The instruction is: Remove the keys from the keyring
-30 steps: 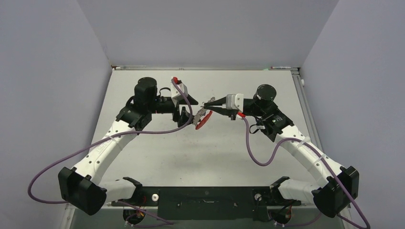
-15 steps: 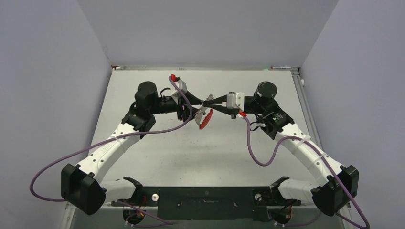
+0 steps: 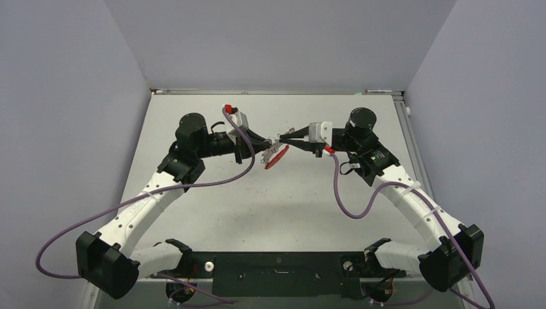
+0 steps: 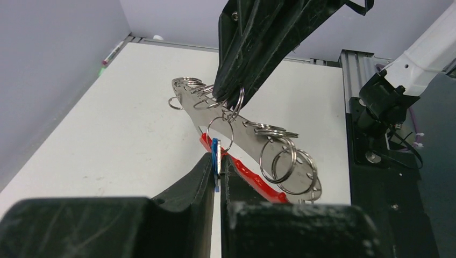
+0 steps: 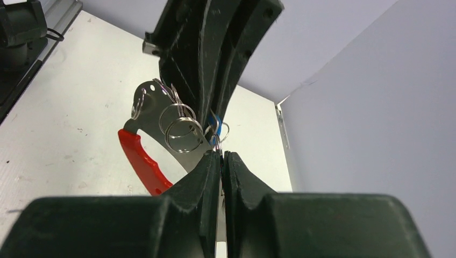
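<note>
The keyring (image 4: 244, 171), a silver plate with a red band and a row of wire loops, hangs above the table between both grippers. A key with a blue head (image 4: 215, 146) dangles from one loop. My left gripper (image 4: 216, 157) is shut on that blue head. From above, my right gripper (image 4: 229, 100) pinches the plate's upper edge. In the right wrist view my right gripper (image 5: 221, 155) is shut on the keyring (image 5: 142, 158), with the left fingers (image 5: 204, 59) reaching down to the blue key (image 5: 211, 120). From the top, the left gripper (image 3: 270, 145) and right gripper (image 3: 284, 138) meet over the keyring (image 3: 277, 157).
The white table (image 3: 257, 212) is bounded by grey walls, with a metal rail (image 3: 405, 122) along its right edge. Purple cables (image 3: 341, 193) loop off both arms. The black base bar (image 3: 277, 264) lies at the near edge.
My left gripper has closed on the blue key. The keyring has swung up a little. The right gripper has stayed shut on it.
</note>
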Available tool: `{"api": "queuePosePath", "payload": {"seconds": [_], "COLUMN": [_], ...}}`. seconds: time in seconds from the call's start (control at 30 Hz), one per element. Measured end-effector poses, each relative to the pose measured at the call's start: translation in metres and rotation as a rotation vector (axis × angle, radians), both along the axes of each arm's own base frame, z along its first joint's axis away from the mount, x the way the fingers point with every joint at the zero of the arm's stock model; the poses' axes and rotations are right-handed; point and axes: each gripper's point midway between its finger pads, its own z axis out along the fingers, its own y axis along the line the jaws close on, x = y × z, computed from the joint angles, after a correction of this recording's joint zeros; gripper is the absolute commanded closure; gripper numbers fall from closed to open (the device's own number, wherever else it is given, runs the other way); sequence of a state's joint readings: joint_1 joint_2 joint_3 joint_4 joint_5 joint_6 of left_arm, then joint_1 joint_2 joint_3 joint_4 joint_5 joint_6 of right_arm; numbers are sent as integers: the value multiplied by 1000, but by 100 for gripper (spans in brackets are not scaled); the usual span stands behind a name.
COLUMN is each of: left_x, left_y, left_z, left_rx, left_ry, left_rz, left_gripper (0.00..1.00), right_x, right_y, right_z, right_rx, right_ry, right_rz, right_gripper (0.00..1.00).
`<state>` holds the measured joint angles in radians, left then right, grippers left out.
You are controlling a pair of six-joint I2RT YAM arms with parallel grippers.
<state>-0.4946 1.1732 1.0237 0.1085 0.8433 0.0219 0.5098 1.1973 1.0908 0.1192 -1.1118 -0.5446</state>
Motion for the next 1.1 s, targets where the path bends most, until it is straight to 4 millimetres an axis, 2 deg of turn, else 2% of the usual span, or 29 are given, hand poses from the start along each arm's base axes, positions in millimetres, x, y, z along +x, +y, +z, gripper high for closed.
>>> {"api": "queuePosePath", "payload": {"seconds": [0.13, 0.4, 0.67, 0.9, 1.1], "left_x": [-2, -1, 4, 13, 14], "left_y": [4, 3, 2, 8, 11], "left_z": [6, 10, 12, 8, 2], "left_rx": [17, 45, 89, 127, 160], "left_ry": [-44, -49, -83, -102, -104], "left_rz": [20, 51, 108, 159, 166], "left_gripper": [100, 100, 100, 100, 100], "right_x": [1, 1, 2, 9, 9], "right_y": [-4, -4, -6, -12, -13], "right_z": [-7, -8, -15, -25, -28], "right_rx": [-20, -25, -43, -67, -59], "right_ry": [7, -16, 9, 73, 197], "right_rz": [2, 12, 3, -36, -67], "right_gripper": [95, 95, 78, 69, 68]}}
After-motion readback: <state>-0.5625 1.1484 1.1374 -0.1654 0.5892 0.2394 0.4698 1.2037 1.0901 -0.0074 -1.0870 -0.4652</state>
